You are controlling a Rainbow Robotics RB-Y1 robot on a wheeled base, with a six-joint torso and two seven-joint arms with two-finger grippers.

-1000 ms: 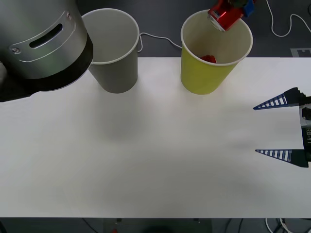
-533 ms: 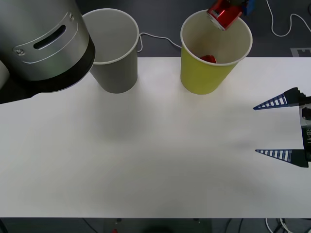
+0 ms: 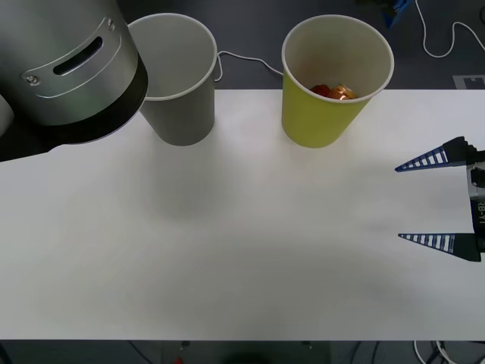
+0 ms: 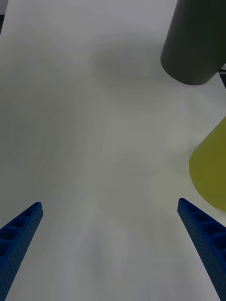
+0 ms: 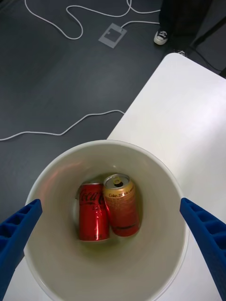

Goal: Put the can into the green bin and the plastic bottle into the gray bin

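The can (image 5: 121, 204) lies inside the green bin (image 3: 303, 121) beside a red can (image 5: 93, 217); left gripper (image 5: 113, 235) above, fingers apart; right gripper (image 3: 428, 201) fingers apart at the bench's (image 3: 242, 250) right edge.

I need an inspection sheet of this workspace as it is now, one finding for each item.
Surface: white table, bare in the middle.
Job's things: the can lies inside the green bin, beside a red can; the gray bin stands upright.
Clutter: nothing seen.
Grippers: left tool open above the green bin; right tool open over the table's right edge.
Cables: white cable on the floor.
Surroundings: dark floor.
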